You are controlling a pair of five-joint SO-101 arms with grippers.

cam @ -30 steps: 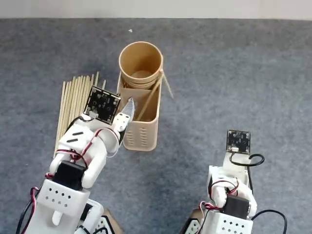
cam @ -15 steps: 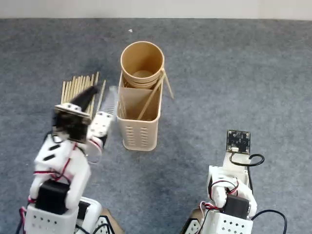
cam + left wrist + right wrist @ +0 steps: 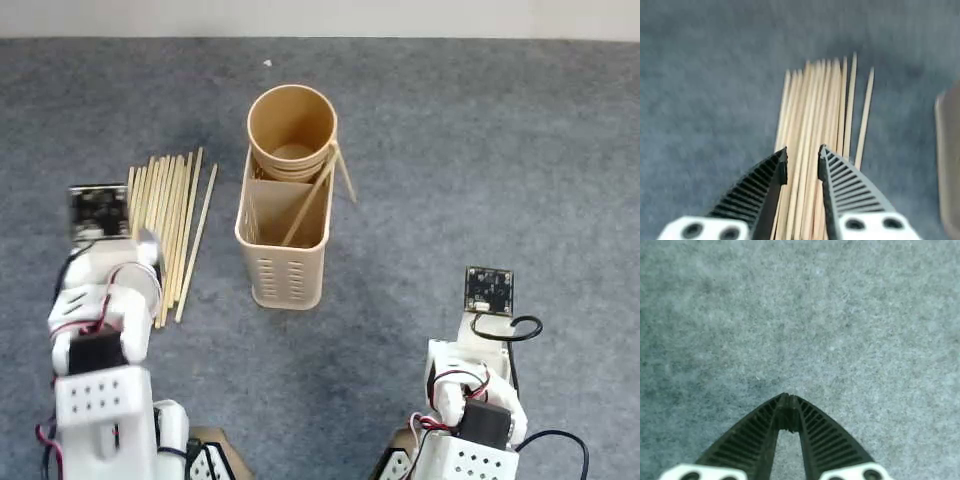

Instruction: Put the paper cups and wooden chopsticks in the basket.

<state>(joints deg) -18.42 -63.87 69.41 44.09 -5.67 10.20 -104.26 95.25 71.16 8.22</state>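
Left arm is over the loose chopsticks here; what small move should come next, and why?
Probably lower the left tool onto the wooden chopsticks and close on a few. Its jaws stand open just above the pile, which lies on the carpet beside the basket, where the paper cups already sit.
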